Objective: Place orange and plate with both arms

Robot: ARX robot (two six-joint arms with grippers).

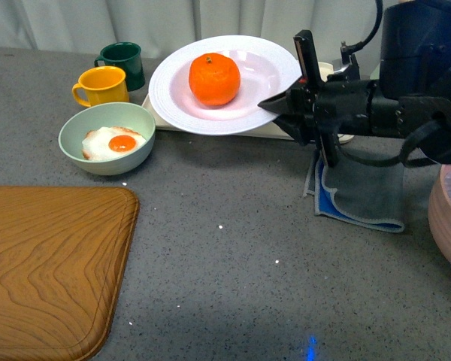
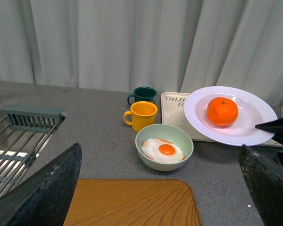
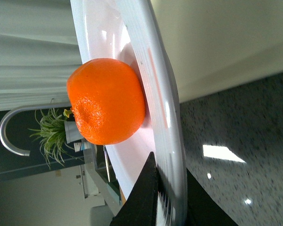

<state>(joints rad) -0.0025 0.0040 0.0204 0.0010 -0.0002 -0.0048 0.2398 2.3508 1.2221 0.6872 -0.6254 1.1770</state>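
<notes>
One right hand (image 1: 270, 104), reaching level, clamps one plate (image 1: 173, 94) by its rim, one orange (image 1: 214, 78) inside; left hand (image 2: 158, 188) gapes.

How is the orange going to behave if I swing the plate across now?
Likely to roll: the orange is round and sits loose in the smooth well of the plate. The right gripper pinches only one rim edge, so the plate may tip. The raised rim should probably catch a slow roll.
</notes>
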